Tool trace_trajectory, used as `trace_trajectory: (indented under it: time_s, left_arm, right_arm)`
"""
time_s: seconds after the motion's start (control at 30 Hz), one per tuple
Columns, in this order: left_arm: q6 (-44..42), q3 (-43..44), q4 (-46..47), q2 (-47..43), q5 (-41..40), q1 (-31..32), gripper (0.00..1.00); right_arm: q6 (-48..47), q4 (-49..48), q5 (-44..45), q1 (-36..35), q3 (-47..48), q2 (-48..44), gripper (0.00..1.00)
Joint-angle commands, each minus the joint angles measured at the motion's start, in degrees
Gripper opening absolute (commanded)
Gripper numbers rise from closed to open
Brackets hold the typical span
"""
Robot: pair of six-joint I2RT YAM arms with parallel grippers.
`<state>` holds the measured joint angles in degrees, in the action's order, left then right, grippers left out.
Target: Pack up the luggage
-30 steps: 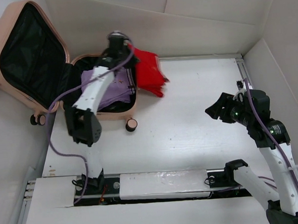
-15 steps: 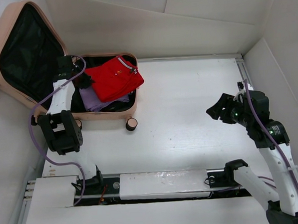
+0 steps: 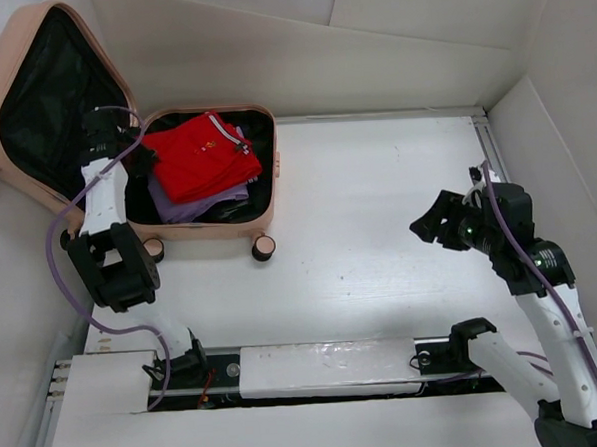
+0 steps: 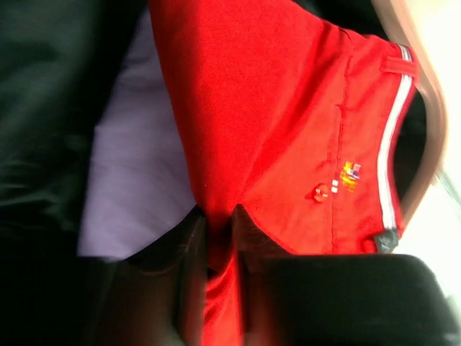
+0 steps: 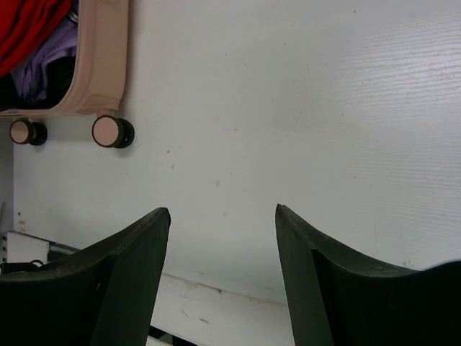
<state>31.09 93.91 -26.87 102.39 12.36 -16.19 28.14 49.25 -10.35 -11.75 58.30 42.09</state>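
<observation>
Luggage (image 3: 219,230) lies open around the left claw (image 3: 135,162), well left of the right claw (image 3: 434,221) (base flat, lid tipped back leftward). Right claw hangs over the white table (image 3: 378,209), jaws wide; open surface runs between it and the case. Left claw pinches the red garment (image 3: 200,154) atop a purple garment (image 3: 177,202). Wheeled end faces the arms, long axis near-to-far. White wall panels (image 3: 370,60) close the far and right edges.

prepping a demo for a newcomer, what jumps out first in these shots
The open pink suitcase at the far left, with a bright red garment lying on purple clothes inside. The left gripper is pinched shut on that garment's edge, while the right gripper hangs open over the table at the right.
</observation>
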Motion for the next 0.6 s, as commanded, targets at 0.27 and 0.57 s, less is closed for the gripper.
trace_trajectory:
  time_s: [0.27, 0.57]
  left_arm:
    - [3.0, 0.7, -1.0, -17.2, -15.6, 3.5, 0.79]
    - [9.3, 3.9, -15.7, -34.6, -39.6, 8.0, 0.77]
  right_arm:
    - [-3.2, -2.8, -5.7, -1.4, -2.3, 0.7, 0.76]
    - [-4.8, -9.1, -17.4, -4.9, -8.3, -1.7, 0.07]
